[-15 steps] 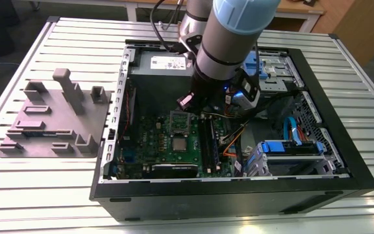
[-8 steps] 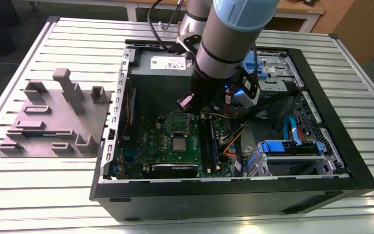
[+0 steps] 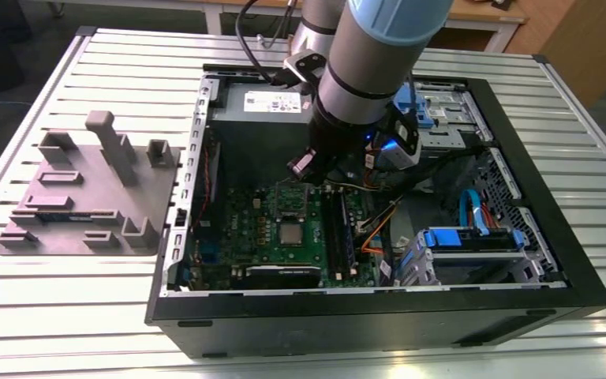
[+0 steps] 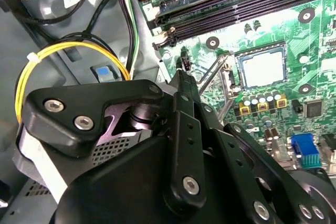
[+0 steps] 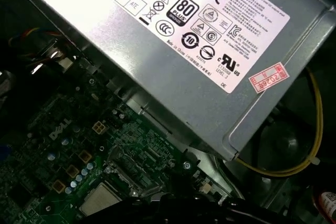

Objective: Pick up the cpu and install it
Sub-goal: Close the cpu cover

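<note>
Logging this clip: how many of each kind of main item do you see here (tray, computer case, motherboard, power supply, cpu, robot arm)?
grey tray: 1
computer case: 1
green motherboard: 1
power supply box: 1
cpu: 1
robot arm: 1
Total: 6

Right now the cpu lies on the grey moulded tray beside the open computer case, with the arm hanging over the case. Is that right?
Not quite. The cpu sits on the green motherboard inside the case, not on the grey moulded tray; the second wrist view shows it plainly. The arm does hang over the open case.
</note>
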{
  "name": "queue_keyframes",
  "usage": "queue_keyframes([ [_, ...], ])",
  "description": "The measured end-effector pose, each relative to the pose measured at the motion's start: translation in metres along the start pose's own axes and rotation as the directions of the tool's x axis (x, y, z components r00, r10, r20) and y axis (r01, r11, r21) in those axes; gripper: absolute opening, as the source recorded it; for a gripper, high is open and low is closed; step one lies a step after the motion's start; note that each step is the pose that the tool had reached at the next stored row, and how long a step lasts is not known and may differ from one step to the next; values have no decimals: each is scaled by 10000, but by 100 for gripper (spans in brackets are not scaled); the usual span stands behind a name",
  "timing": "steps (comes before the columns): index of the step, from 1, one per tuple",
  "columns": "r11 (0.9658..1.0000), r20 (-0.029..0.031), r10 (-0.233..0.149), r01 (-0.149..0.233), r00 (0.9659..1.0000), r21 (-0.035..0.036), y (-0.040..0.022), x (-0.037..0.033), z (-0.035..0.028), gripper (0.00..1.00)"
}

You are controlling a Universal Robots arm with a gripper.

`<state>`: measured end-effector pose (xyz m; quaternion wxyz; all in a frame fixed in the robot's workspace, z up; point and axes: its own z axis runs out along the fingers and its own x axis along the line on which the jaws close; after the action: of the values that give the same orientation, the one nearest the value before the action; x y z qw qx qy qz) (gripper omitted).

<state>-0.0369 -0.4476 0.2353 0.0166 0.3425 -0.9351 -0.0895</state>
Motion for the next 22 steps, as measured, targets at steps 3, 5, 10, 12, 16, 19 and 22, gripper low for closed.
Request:
queue_keyframes([
  [3, 9998, -40, -220, 220, 9997, -7, 2, 0, -9, 10],
  [5, 9994, -62, -344, 344, 9994, -11, 3, 1, -14, 10],
  [10, 9984, -103, -557, 557, 9984, -18, 6, 1, -27, 10],
  [12, 9984, -103, -565, 565, 9983, -20, 6, 1, -27, 10],
  [16, 9984, -104, -569, 569, 9983, -20, 6, 1, -28, 10],
  [19, 9984, -108, -570, 570, 9983, -18, 9, 2, -38, 10],
  [22, 9984, -103, -570, 570, 9983, -20, 13, 3, -51, 10],
])
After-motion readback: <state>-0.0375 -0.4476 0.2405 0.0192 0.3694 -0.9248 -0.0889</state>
